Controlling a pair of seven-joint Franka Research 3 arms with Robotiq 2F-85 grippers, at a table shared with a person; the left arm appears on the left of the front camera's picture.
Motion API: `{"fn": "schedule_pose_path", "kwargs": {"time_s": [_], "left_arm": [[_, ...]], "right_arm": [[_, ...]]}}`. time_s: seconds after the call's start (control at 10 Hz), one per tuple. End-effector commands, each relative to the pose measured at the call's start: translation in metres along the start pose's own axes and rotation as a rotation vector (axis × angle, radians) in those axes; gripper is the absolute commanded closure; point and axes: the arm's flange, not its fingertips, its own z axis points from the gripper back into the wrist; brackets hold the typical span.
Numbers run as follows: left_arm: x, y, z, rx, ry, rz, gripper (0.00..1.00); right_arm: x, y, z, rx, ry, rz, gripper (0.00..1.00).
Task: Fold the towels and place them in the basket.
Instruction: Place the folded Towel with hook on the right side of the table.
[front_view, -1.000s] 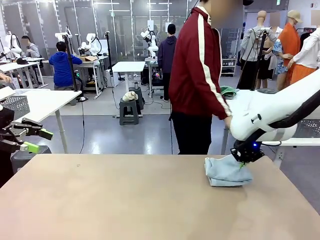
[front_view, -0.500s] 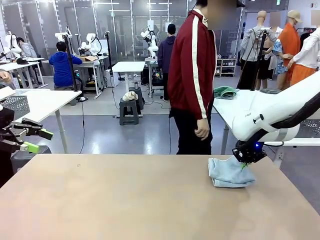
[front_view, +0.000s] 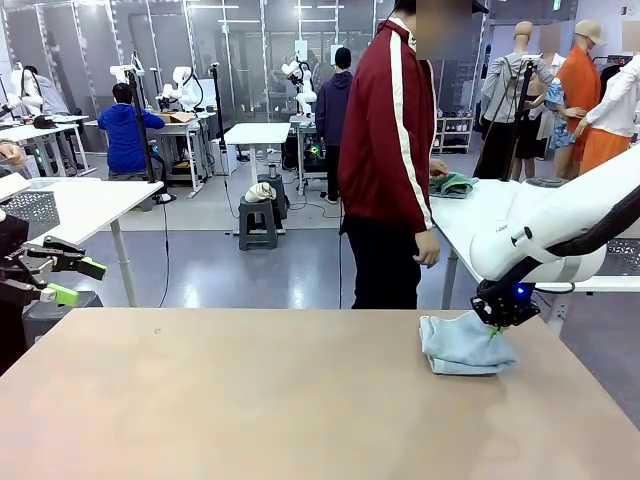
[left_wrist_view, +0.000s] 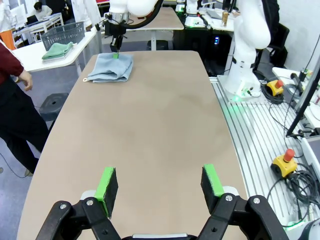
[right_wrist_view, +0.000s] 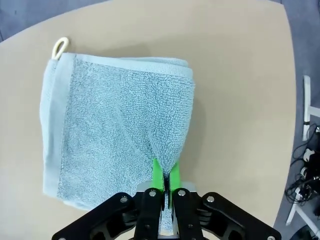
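While the right gripper (right_wrist_view: 165, 172) is clamped on a pinched-up fold of the blue-grey towel (right_wrist_view: 120, 130), the towel lies folded on the table (front_view: 250, 400), at its far right corner. Left gripper (left_wrist_view: 161, 182) hangs at the table's left edge, jaws wide, nothing between them. Green towel (left_wrist_view: 56, 50) and basket (left_wrist_view: 62, 34) sit side by side on a white side table (front_view: 468, 212) beyond the table's far right corner.

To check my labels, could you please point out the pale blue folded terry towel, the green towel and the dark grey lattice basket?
pale blue terry towel (right_wrist_view: 115, 125): right wrist view, top layer.
green towel (left_wrist_view: 56, 50): left wrist view, top face.
dark grey lattice basket (left_wrist_view: 62, 36): left wrist view, side wall.
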Motion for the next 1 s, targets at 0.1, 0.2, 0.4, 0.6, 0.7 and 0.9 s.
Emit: {"fn": "schedule_pose_path", "kwargs": {"time_s": [0.1,0.2,0.4,0.6,0.7,0.9], "left_arm": [[0.002,-0.003,0.001,-0.002,-0.017,-0.011,0.15],[0.002,-0.003,0.001,-0.002,-0.017,-0.011,0.15],[0.002,-0.003,0.001,-0.002,-0.017,-0.011,0.15],[0.002,-0.003,0.001,-0.002,-0.017,-0.011,0.15],[0.002,-0.003,0.001,-0.002,-0.017,-0.011,0.15],[0.002,-0.003,0.001,-0.002,-0.017,-0.011,0.15]], "right_arm": [[0.02,-0.04,-0.008,-0.023,0.028,-0.035,0.95],[0.023,-0.053,-0.009,-0.018,0.026,-0.056,0.95],[0.026,-0.075,-0.008,-0.021,0.028,-0.05,0.95],[0.031,-0.09,-0.007,-0.034,0.034,-0.044,0.95],[0.033,-0.095,-0.007,-0.029,0.041,-0.041,0.95],[0.035,-0.099,-0.008,-0.022,0.05,-0.033,0.75]]}}
